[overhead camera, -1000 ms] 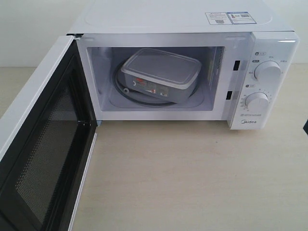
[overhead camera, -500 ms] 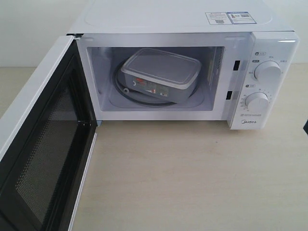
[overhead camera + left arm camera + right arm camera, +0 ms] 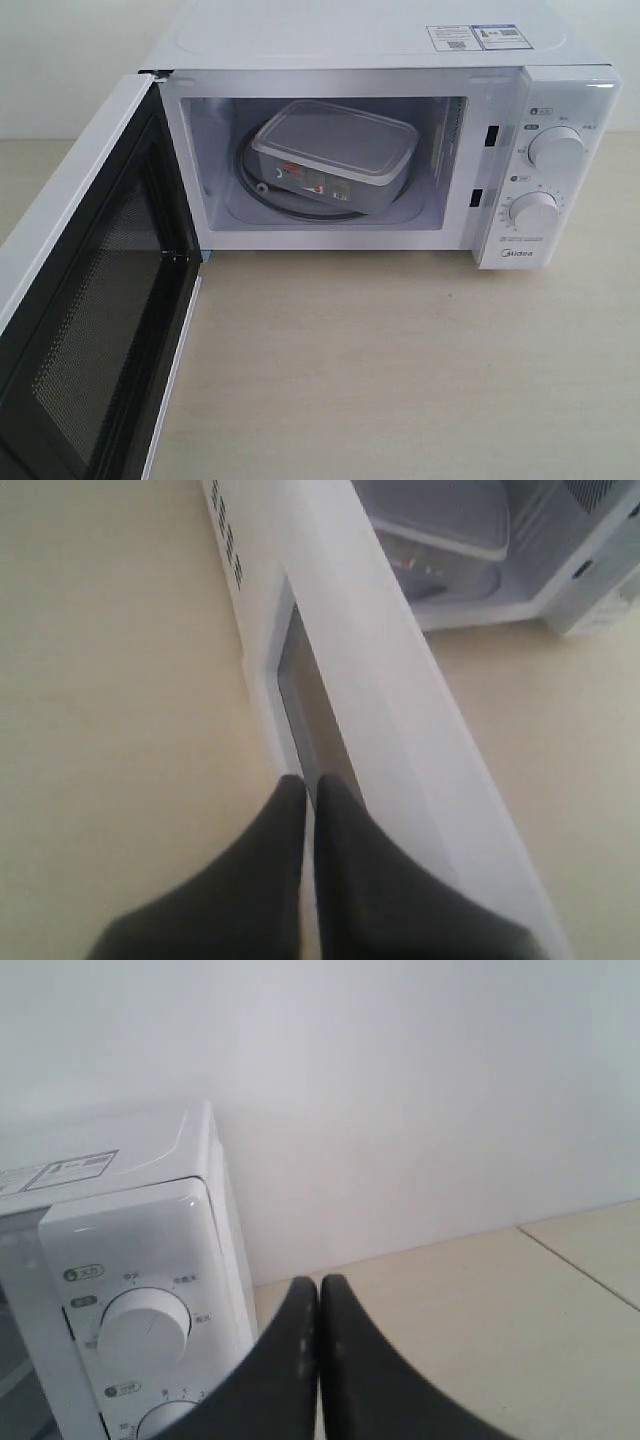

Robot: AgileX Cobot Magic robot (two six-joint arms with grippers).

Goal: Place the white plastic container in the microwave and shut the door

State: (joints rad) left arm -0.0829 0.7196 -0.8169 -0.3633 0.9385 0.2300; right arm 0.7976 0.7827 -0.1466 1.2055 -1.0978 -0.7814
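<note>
Pale tabletop (image 3: 400, 360) gives wide open room in front of the microwave (image 3: 350, 40), to the right of the open door (image 3: 90, 300). The door's lower corner is cut off by the picture edge. Only the left wrist view shows the left tool (image 3: 309, 785): pressed together, empty, just beside the door's outer face; I cannot tell if it touches. Farther back, the container (image 3: 335, 150) sits inside the microwave, set at an angle. Only the right wrist view shows the right tool (image 3: 318, 1285), pressed together, empty, beside the knobs (image 3: 556, 148), with a white wall (image 3: 400, 1090) behind.
</note>
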